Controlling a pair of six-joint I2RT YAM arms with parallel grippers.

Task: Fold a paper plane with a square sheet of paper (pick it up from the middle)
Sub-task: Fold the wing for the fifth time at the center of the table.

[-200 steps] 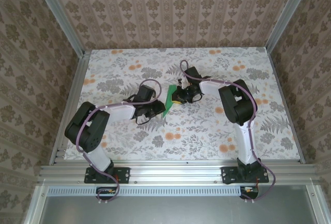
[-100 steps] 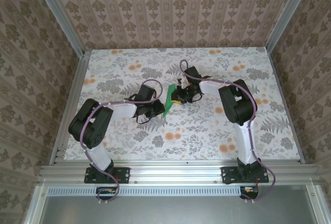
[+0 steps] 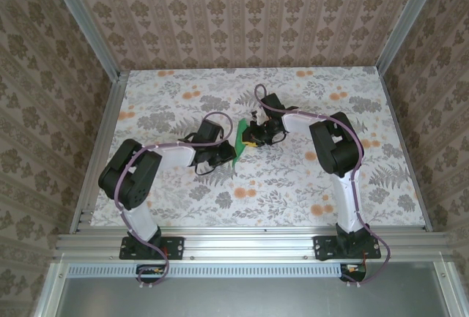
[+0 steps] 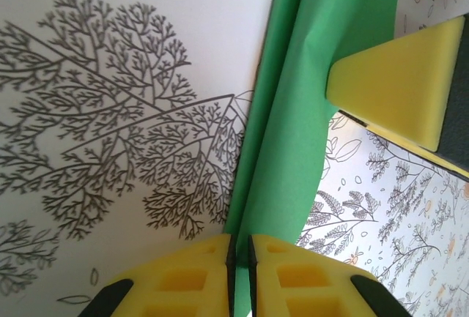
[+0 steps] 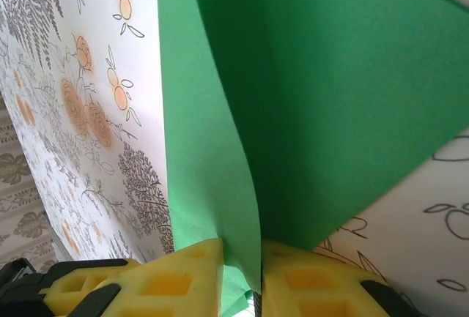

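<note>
Enclosure: three walls are standing around the table [image 3: 293,192], all wearing beige-brown damask wallpaper in vertical stripes: back wall [image 3: 249,17], left wall [image 3: 44,112], right wall [image 3: 432,112]. Aluminium posts are rising at the two far corners, left post [image 3: 80,20] and right post [image 3: 410,17]. Table cover is showing a white ground printed with grey ferns, leaves and orange blossoms. Seen close from the wrist views, fine line-drawn trees are spreading across it. Aluminium rail [image 3: 249,242] is running along the near edge, a slotted strip [image 3: 249,268] is lying just below it, then a plain grey panel [image 3: 242,295]. Light is falling evenly and softly over the whole surface.
</note>
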